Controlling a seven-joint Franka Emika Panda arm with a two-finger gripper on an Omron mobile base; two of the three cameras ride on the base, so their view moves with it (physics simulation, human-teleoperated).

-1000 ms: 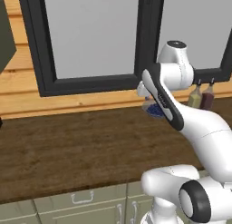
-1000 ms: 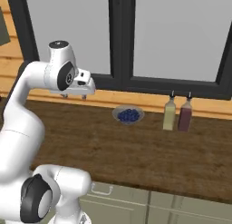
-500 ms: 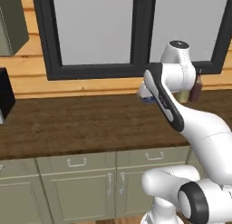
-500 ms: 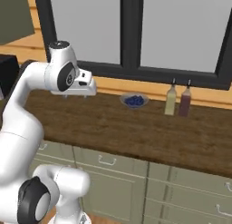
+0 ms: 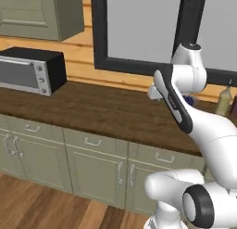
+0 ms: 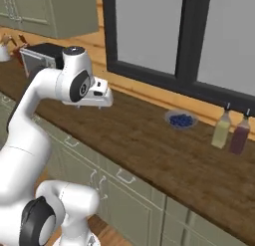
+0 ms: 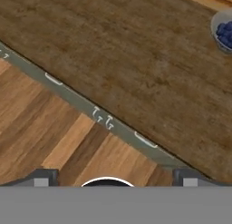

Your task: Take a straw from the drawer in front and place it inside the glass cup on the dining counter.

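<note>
The gripper (image 7: 112, 182) hangs above the floor in front of the dark wood worktop (image 6: 164, 150), its two finger tips (image 7: 41, 178) set far apart at the bottom corners of the hand view, jaws wide with nothing between them. In the right base view the hand (image 6: 94, 94) sits at about 10 o'clock, in front of the worktop's near edge. One small bowl of blue berries (image 6: 181, 121) rests on the worktop near the back wall at roughly 3 o'clock from that view's centre; the same bowl (image 7: 223, 31) appears at 2 o'clock in the hand view. Two bottles stand side by side at 3 o'clock of the bowl: one pale yellow bottle (image 6: 221, 131) and one dark red bottle (image 6: 240, 136), close together. One black-and-silver toaster oven (image 5: 30, 71) stands at 9 o'clock in the left base view, on the worktop under one green wall cabinet (image 5: 40, 14). Below the worktop edge the left base view shows three closed sage-green drawers in a row, each with one silver handle; the middle drawer (image 5: 95, 143) sits at 6 o'clock. Which of them holds the straw cannot be told.
</note>
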